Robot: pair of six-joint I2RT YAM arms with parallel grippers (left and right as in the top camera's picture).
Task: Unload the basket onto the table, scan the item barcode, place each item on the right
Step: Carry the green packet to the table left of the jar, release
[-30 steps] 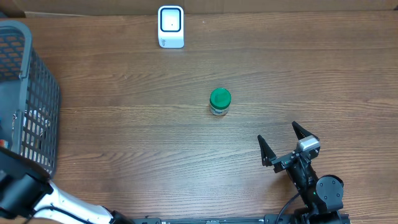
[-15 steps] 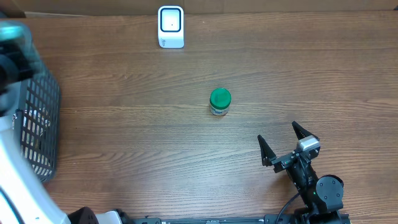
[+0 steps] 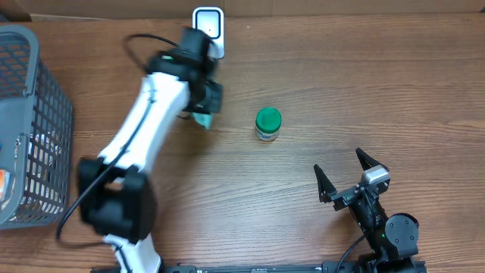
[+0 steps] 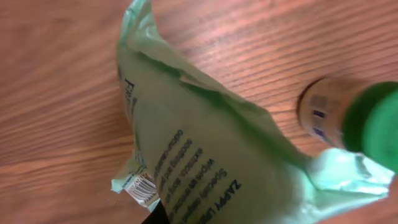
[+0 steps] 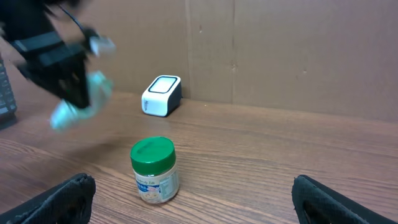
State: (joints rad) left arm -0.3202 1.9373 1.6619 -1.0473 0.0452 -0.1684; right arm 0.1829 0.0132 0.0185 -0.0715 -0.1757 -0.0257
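Overhead, left-wrist and right-wrist views of a wooden surface [image 3: 318, 68] backed by a cardboard wall [image 5: 280, 50].

The left arm reaches across the surface toward its far edge. The left hand [image 3: 206, 106] is pinched together on a pale green pouch [image 4: 211, 155], which hangs from it, crumpled and creased. Hand and pouch lie just in front of the white scanner [image 3: 208, 32], which stands at the far edge against the wall. In the right-wrist view both are blurred, and the pouch [image 5: 81, 99] appears to hang clear of the surface, to the left of the scanner [image 5: 161, 95].

In the left-wrist view the pouch fills most of the frame. Dark printed lettering runs along its face, and a small white barcode [image 4: 142, 188] sits at its lower left corner, facing the camera.

A jar [image 3: 267, 123] with a green lid stands upright near the middle of the surface, close to the pouch but apart from it. Its lid and label show at the right edge of the left-wrist view [image 4: 354, 118].

The right hand [image 3: 338, 161] rests at the near right, its fingers spread wide with nothing between them, well apart from the jar.

A grey mesh basket [image 3: 30, 114] sits at the left edge of the surface.
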